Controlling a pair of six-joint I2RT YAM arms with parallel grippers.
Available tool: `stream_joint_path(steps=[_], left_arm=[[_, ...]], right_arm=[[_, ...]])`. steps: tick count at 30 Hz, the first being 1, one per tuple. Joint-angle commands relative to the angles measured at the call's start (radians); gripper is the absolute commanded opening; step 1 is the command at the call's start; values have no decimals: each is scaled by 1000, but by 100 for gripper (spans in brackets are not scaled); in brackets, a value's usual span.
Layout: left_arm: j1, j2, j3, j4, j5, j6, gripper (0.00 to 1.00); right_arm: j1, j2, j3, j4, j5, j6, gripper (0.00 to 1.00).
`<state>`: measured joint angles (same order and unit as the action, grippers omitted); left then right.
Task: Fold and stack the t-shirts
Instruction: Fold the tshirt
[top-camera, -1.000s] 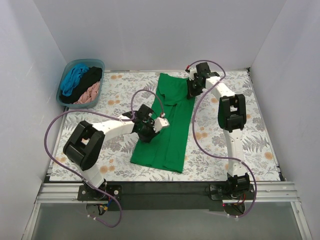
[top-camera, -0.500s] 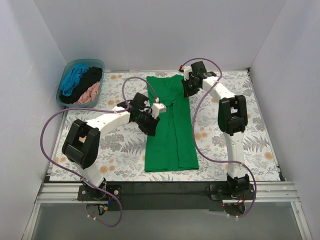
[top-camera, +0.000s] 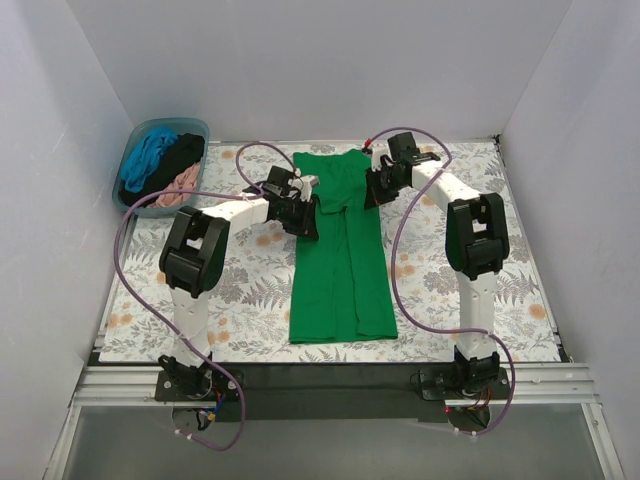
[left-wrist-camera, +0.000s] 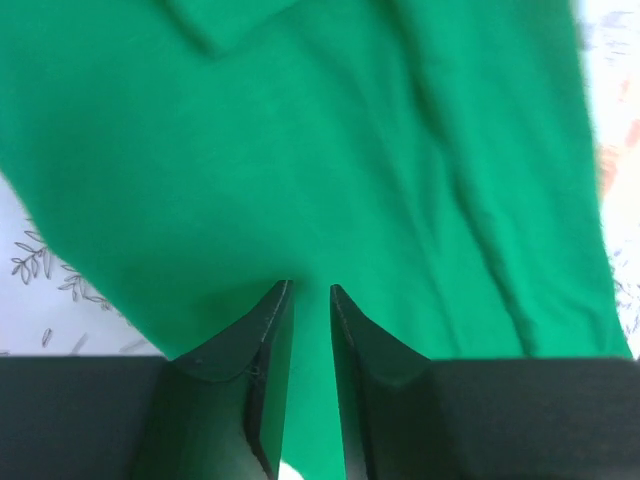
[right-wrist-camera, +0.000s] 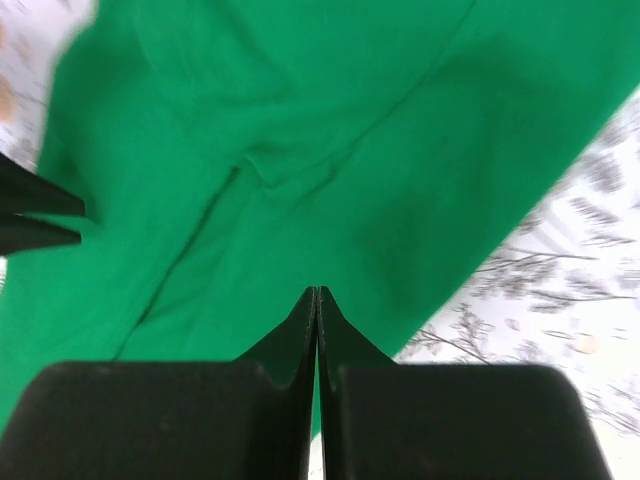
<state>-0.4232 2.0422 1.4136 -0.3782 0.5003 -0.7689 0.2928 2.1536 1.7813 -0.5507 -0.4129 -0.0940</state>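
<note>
Bright green fabric t-shirt (top-camera: 338, 250) is beneath left gripper (left-wrist-camera: 310, 288), jaws barely apart; right gripper (right-wrist-camera: 316, 290) is fully closed, hold unclear.

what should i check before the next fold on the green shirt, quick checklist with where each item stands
1. Shape: the green t-shirt lies as one long straight strip on the tablecloth: ok.
2. Left hold: the left gripper has no green fabric between its narrow jaws: not yet.
3. Right hold: the right gripper is shut tight at the shirt's edge, with no cloth visible between the jaws: cannot tell.
4. Placement: both grippers are at the far end, on opposite edges: ok.
5. Clutter: the other shirts sit in the tub, away from the fold area: ok.
</note>
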Motion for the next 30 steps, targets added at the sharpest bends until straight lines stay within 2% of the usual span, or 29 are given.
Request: stream_joint_path(steps=[1,7,14,18,21,24,25,26,27,28,30], left_arm=[[30,2,41,53,-37,-98,20],[80,128,120,59,-43,-125,18],[126,246,244,36,1,-129,19],[156,265,314,19,0,-115,20],[181,257,390,-42,56,-68,26],[181,173,384,-88,87,17,32],[181,108,374,-99,102,37,36],[181,70,361,-109,113,61,38],[182,31,340,-117,127,94,40],[181,-59,288,-126,154,156,42],[181,-161,202,-126,184,221,46]], right_arm=[[6,51,-22,-2,-46,36,1],[6,167,45,15,-11,34,1],[0,337,302,17,60,22,1],[-1,342,368,17,45,30,2],[0,238,328,17,40,13,6],[0,134,276,14,13,-6,21],[0,52,230,14,-4,-31,33],[2,7,208,14,-9,-48,38],[2,-38,178,12,-9,-70,43],[2,-129,152,11,-3,-102,54],[2,-219,72,5,9,-217,62]])
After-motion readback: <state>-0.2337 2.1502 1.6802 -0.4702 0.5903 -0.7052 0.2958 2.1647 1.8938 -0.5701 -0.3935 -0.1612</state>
